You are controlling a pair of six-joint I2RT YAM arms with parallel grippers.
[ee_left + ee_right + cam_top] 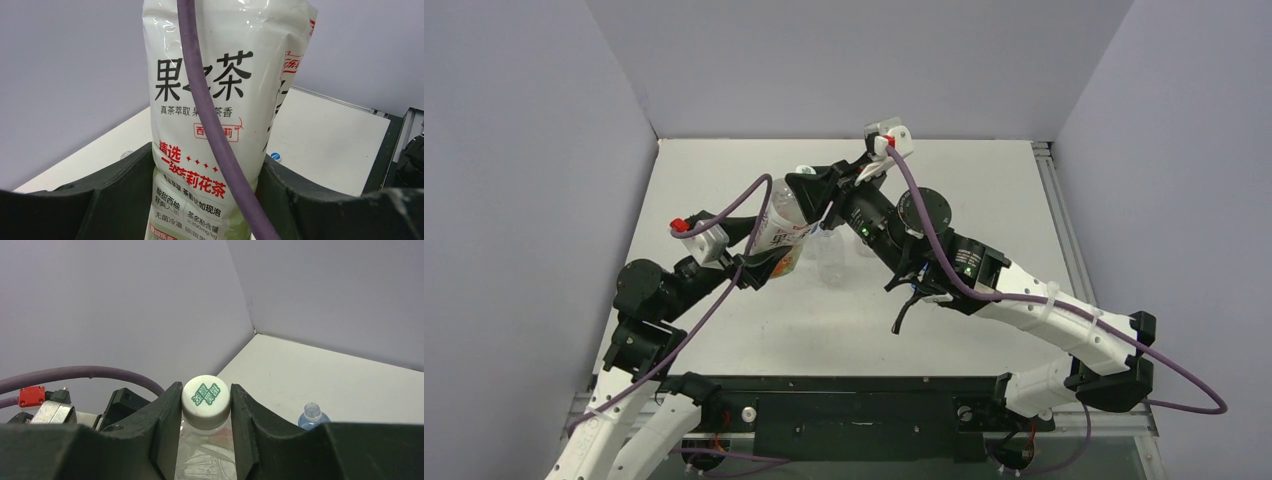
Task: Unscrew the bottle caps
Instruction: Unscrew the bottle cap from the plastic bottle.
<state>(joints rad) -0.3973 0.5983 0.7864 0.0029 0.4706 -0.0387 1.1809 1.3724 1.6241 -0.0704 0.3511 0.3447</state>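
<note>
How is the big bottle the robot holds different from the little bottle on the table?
The big bottle wears its white cap; the little bottle has an open neck. The big bottle is clamped, tilted, in both arms' jaws; the little bottle stands upright, untouched. Both are see-through plastic.

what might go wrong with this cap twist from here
The left gripper holds the labelled bottle tilted; if that hold slips, the bottle may turn with the white cap in the right gripper. The purple cable lies across the bottle and might snag. Small bottles stand close by and could be knocked over.
</note>
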